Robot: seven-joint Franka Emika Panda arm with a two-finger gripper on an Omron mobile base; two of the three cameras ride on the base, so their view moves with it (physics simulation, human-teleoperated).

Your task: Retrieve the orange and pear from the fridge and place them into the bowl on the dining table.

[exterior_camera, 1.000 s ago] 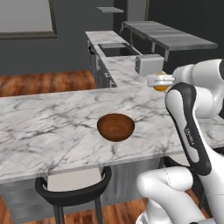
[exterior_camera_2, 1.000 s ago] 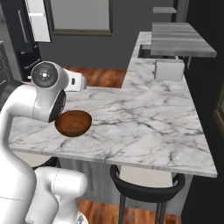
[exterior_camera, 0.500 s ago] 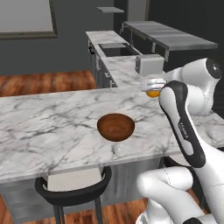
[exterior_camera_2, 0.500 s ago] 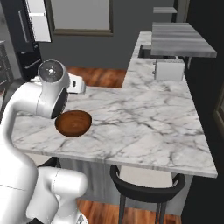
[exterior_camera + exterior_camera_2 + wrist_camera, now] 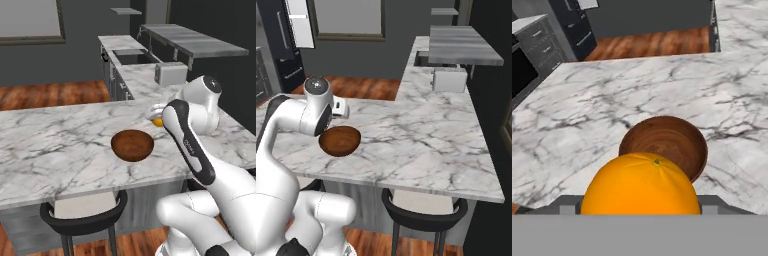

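The claw is gripping the orange just short of the bowl on the desk, needing to advance over it before releasing.

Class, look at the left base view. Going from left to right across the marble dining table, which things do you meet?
Bare marble of the dining table → the bowl → the orange, held at the hand → the robot's white arm.

light: even, dim walls | shadows: faint | focus: soft, low-resolution render
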